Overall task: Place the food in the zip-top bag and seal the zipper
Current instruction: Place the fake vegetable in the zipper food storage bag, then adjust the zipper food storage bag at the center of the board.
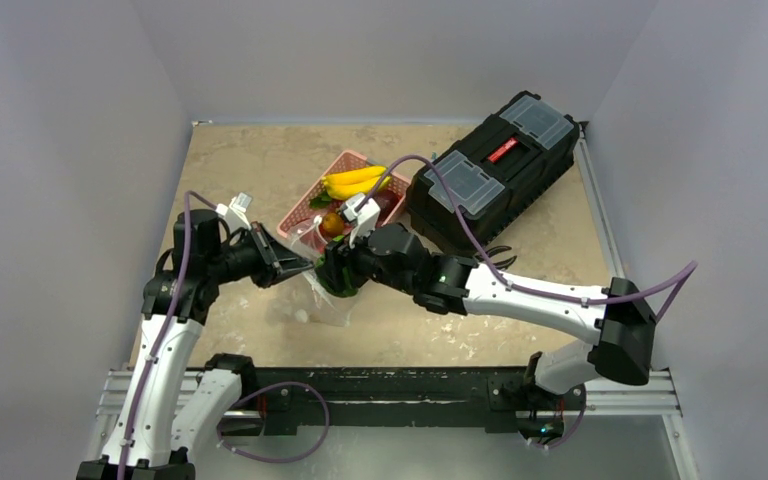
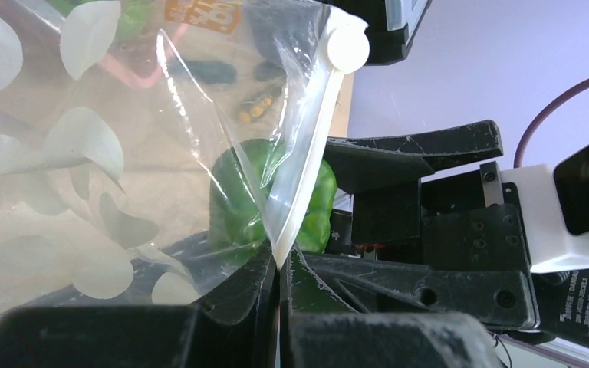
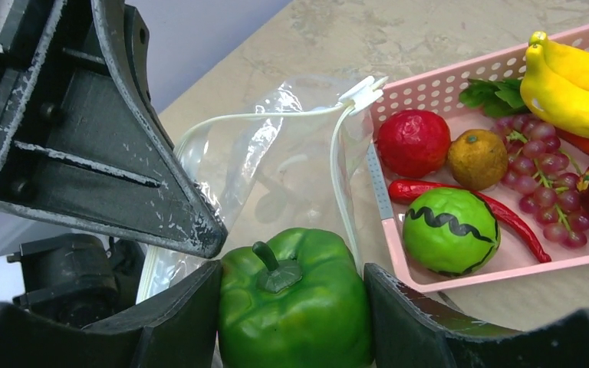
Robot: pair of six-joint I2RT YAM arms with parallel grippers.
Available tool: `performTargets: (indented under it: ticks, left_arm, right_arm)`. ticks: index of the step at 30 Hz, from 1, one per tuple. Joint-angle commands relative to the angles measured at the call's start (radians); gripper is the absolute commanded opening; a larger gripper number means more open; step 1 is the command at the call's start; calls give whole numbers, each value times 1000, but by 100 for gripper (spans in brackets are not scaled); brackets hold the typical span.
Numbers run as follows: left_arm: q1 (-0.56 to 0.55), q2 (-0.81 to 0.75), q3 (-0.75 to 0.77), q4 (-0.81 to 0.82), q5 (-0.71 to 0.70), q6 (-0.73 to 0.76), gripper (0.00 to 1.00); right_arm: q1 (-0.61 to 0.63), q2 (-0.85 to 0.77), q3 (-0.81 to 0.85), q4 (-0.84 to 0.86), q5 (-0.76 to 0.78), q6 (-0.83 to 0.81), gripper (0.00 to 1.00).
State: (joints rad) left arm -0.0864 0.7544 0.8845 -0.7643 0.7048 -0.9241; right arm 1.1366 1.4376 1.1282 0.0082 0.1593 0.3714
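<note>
Beige desk carries the zip-top bag, its zipper edge pinched by the clenched left gripper, while the right gripper releases a green pepper at the open mouth straight ahead.

A big black toolbox sits on the brown table, turned a bit sideways. It has two clear little lids and a red tag on top. Just left of the toolbox is a pink basket with holes in its sides. Grey walls stand behind the toolbox.
</note>
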Motion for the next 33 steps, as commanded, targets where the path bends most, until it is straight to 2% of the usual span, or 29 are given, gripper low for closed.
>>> performTargets:
  ticks: [1,5,8,11,17,25,28,32,33]
  left_arm:
    - [-1,-6,37,31,-1,5,0]
    - [-1,1,24,32,-4,13,0]
    - [-2,6,20,30,-3,18,0]
    - [-1,7,22,32,-1,18,0]
    - [-1,-6,24,12,-14,19,0]
    - [-2,-24,37,-17,-50,28,0]
    - [-1,-41,45,-41,-87,38,0]
    - [-1,-65,64,-70,-126,47,0]
    - [-1,-72,73,-84,-140,53,0]
  right_arm:
    - [12,-12,53,-18,36,-42,63]
    - [-3,-71,27,81,-172,35,84]
    - [-39,-104,19,136,-284,104,87]
    - [-80,-110,7,161,-340,146,83]
    - [-122,-129,-16,76,-235,118,72]
    - [-91,-74,-69,16,-181,65,74]
    - [-57,-22,-60,2,-134,40,71]
    - [-48,50,-22,11,-151,29,57]
    - [-44,59,0,16,-155,23,45]
